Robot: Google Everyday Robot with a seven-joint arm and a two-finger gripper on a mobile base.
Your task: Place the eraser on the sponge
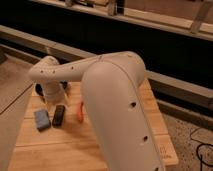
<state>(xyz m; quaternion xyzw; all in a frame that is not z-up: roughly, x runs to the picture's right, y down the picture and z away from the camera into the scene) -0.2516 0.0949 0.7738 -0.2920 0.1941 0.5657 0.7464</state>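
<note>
The eraser is a slim black bar lying flat on the wooden table, left of centre. Just to its left lies the sponge, a blue-grey block, with a narrow gap between the two. My white arm reaches from the lower right across to the left. Its gripper points down just behind the eraser and sponge, above the table, open with nothing in it. Neither object is touched.
A small orange object lies right of the eraser, beside my arm. A dark round bowl sits at the table's back left, partly hidden by the wrist. A dark railing and wall run behind the table. Floor lies to the left and right.
</note>
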